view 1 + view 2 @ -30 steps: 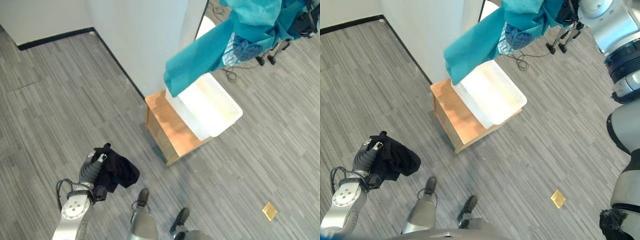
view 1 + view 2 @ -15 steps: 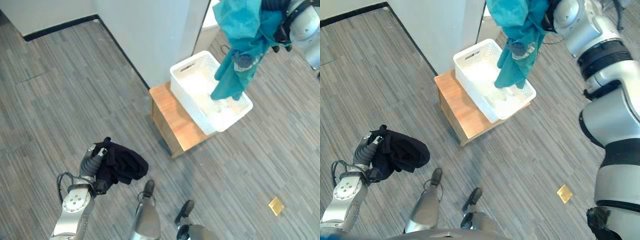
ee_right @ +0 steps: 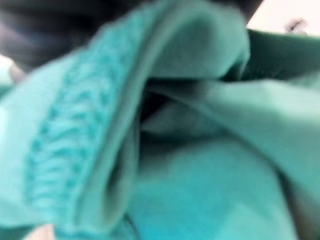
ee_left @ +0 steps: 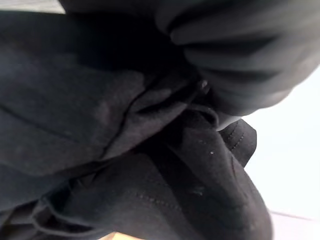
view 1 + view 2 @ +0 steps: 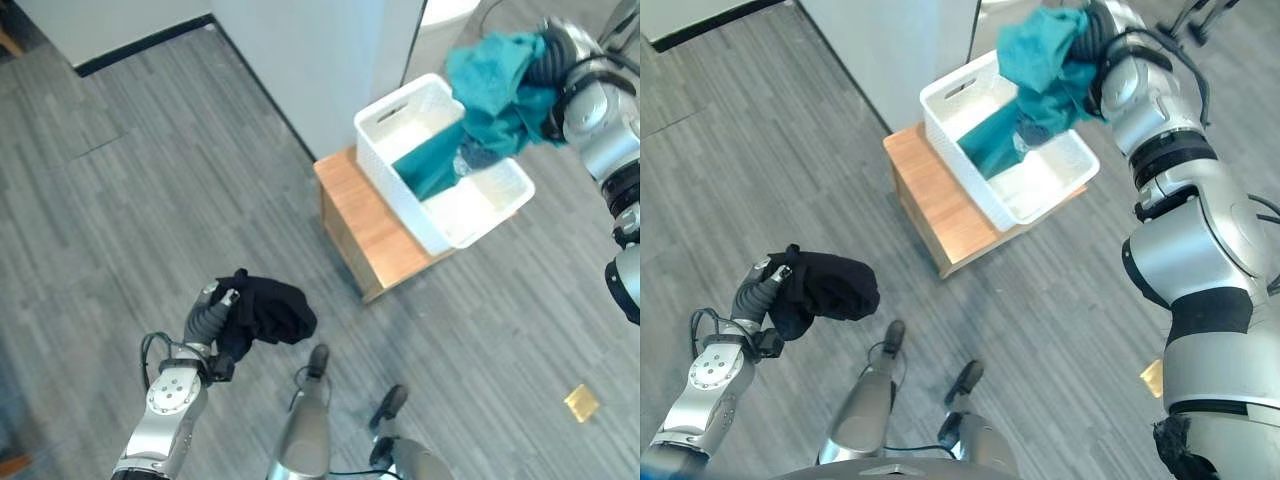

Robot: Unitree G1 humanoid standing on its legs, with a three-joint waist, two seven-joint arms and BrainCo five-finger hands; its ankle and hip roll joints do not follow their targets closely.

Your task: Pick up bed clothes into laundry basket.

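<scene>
Head-camera views, looking down on a grey wood-grain plank floor (image 5: 120, 180). A white perforated plastic laundry basket (image 5: 400, 112) with a slot handle in its far end wall stands on a low light-wood box-shaped stand (image 5: 368, 232), covering the stand's far half and overhanging its far edge; the stand sits against the corner of a white wall (image 5: 300, 50).

The robot's right hand (image 5: 1098, 28) is raised over the basket's far rim, largely wrapped in a bunched teal fabric garment (image 5: 1040, 60). The fingers are hidden in the cloth, which they grip. A long fold of the teal garment hangs down from the bunch into the basket and lies against its inner side wall. In the right wrist view the same teal cloth (image 3: 190, 170) lies pressed close in thick folds.

The robot's left hand (image 5: 212, 312) is held low above the floor, well apart from the stand, its fingers curled round a crumpled black fabric garment (image 5: 270, 308), which hangs bunched past them; the left wrist view shows that black cloth (image 4: 125, 150) in close folds.
</scene>
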